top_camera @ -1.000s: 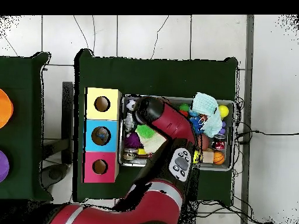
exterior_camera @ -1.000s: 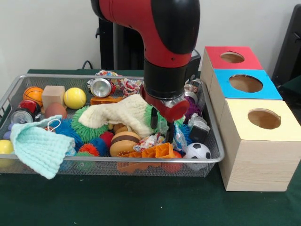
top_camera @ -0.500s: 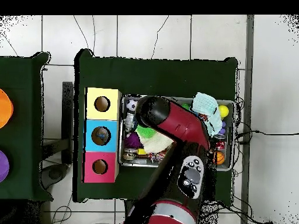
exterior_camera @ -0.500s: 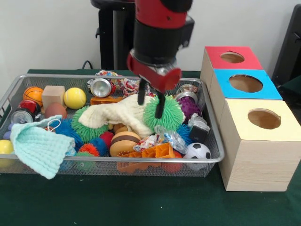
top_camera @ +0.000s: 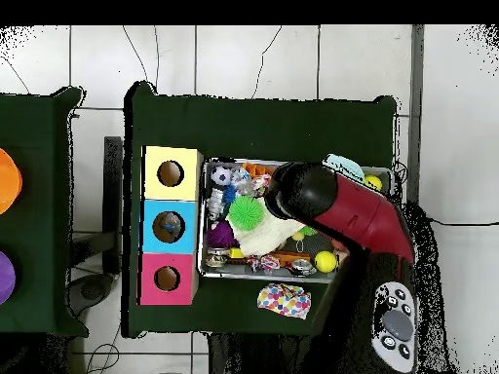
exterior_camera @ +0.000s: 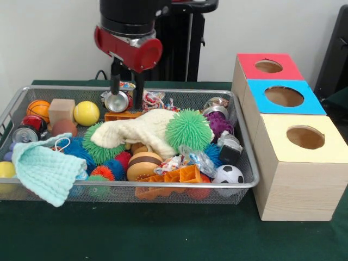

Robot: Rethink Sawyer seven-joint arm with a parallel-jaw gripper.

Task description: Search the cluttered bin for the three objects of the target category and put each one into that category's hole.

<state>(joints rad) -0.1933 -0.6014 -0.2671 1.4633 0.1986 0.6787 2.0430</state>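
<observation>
Hovering empty in the front view, the end effector (exterior_camera: 125,81) hangs with prongs parted above the toy burger in the bin (exterior_camera: 239,142). Overhead, the arm (top_camera: 341,209) hides it; descending could snag the rope toy (exterior_camera: 155,101).

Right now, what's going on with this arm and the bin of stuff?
The Sawyer arm is sorting a cluttered wire bin of toys, cans and cloths into three boxes with holes: red, blue and yellow. Its pincer hangs open and empty over the bin's middle, above a toy burger. A green spiky ball sits mid-bin beside a cream cloth.
</observation>
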